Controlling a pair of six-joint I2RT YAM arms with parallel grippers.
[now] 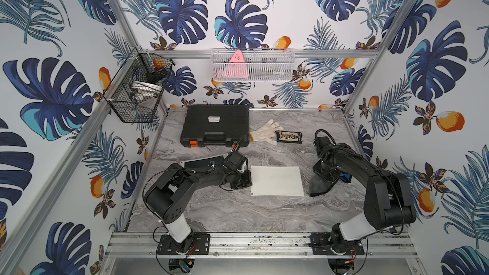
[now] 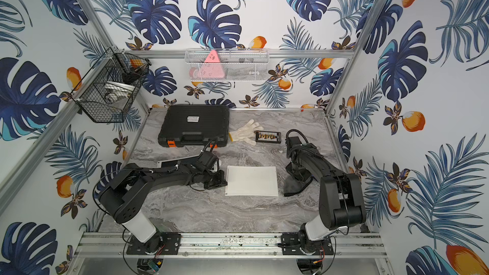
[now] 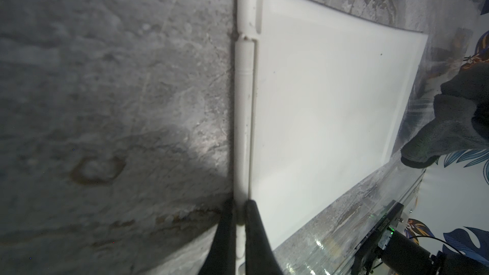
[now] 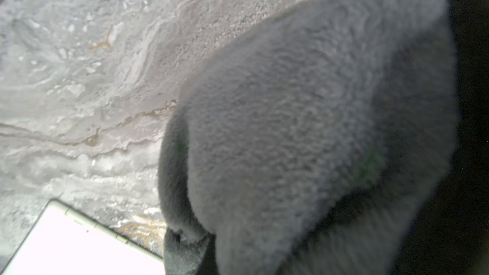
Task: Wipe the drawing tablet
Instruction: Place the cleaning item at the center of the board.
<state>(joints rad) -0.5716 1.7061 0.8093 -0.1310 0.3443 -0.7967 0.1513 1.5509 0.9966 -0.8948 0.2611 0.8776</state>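
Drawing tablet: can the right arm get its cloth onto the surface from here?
Probably yes. The right gripper holds the cloth just beside the drawing tablet, with bare table between and nothing lying on it; the left gripper only clamps its far edge.

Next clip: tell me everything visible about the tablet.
The tablet is a white, smooth plastic rectangle lying flat on the marble table between the arms, its surface blank. A pen-like strip runs along one edge, where the left gripper pinches it. The grey cloth in the right gripper hangs beside it, apart.
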